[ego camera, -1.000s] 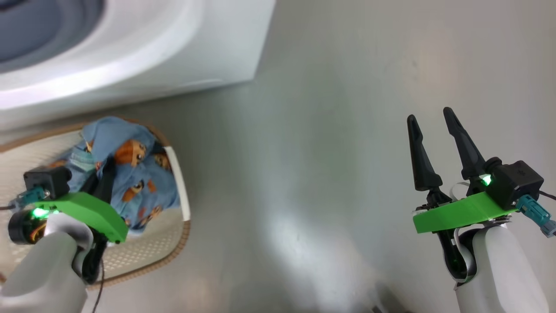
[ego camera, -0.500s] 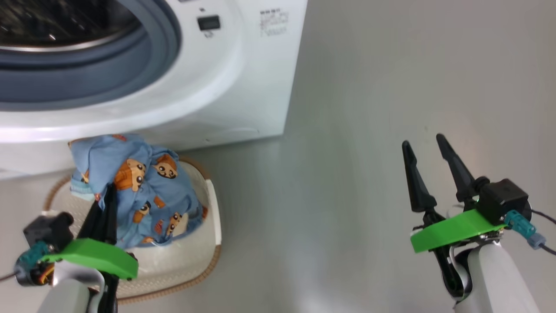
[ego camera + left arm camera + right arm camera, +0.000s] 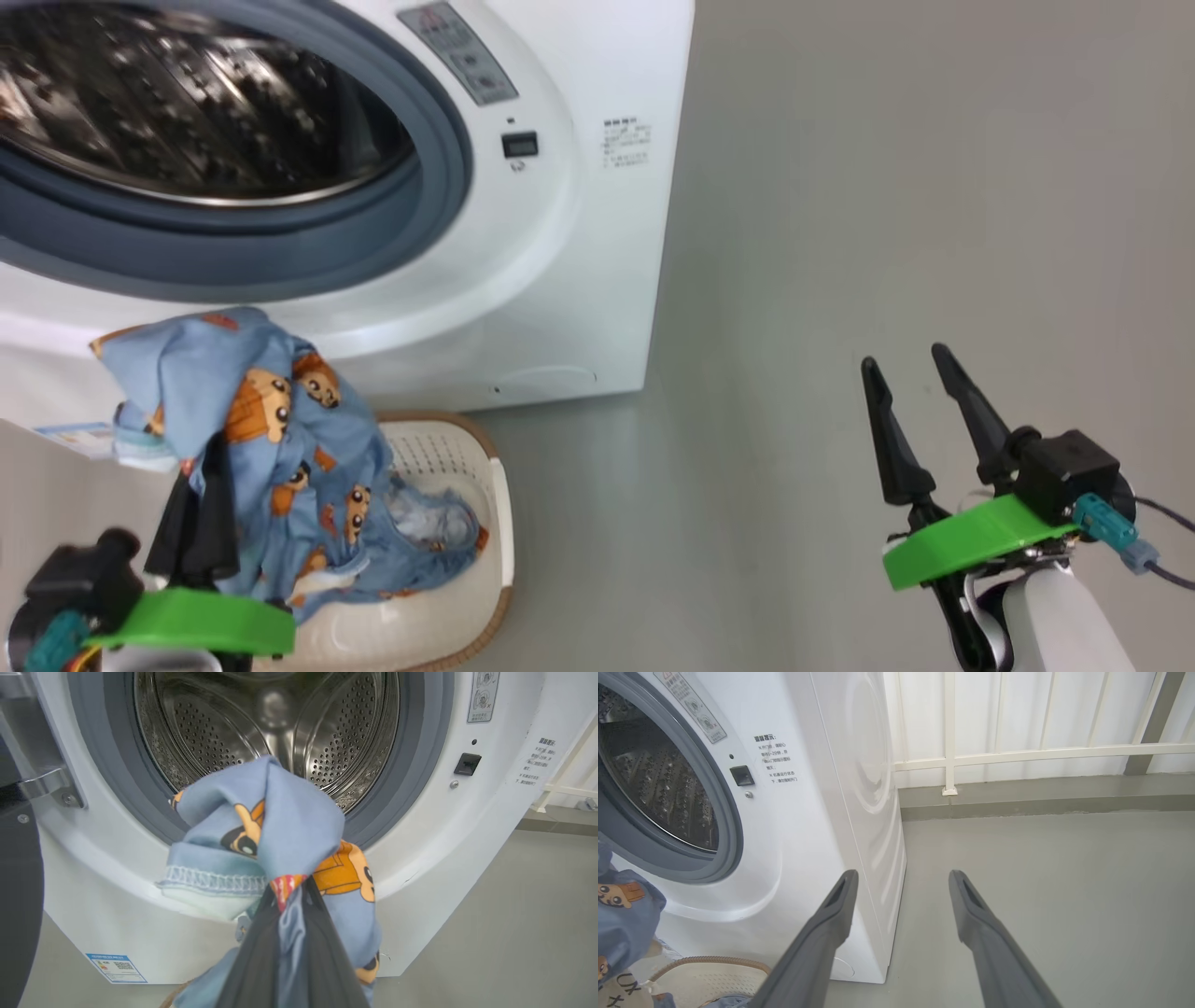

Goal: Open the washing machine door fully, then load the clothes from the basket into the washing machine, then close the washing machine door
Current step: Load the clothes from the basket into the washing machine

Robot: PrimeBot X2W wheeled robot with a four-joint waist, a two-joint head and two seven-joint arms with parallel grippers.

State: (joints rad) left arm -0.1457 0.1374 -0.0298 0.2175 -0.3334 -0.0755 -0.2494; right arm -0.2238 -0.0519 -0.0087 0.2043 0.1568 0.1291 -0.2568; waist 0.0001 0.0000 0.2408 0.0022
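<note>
Right, washer (image 3: 579,280) first: white front-loader on the grey floor (image 3: 887,187), its front opening uncovered. A grey seal (image 3: 439,187) rings the perforated steel drum (image 3: 187,121). A white railing (image 3: 1017,755) runs along the wall past the washer's side.

The door (image 3: 16,896) is swung off the opening. From the left wrist it is just a dark slab at the view's left edge, next to the metal hinge (image 3: 46,781). Can't tell how far it stands open.

The basket (image 3: 439,457) sits on the floor, tight against the washer's lower front, below the opening.

The clothes (image 3: 280,439) are a blue printed bundle held up above the basket. The top of the bundle is about level with the lower rim of the opening and in front of it, not inside the drum. A tail of it hangs down into the basket, where more blue fabric lies.

The left tool (image 3: 210,485) has its fingers pressed together, pinching the clothes. Fabric is bunched over the tips, and the tool points at the drum mouth.

The right tool (image 3: 903,359) is well off to the right over the floor, fingers spread wide, apart from washer and basket.

A blue sticker (image 3: 117,967) sits low on the washer front, on the hinge side of the bundle.
</note>
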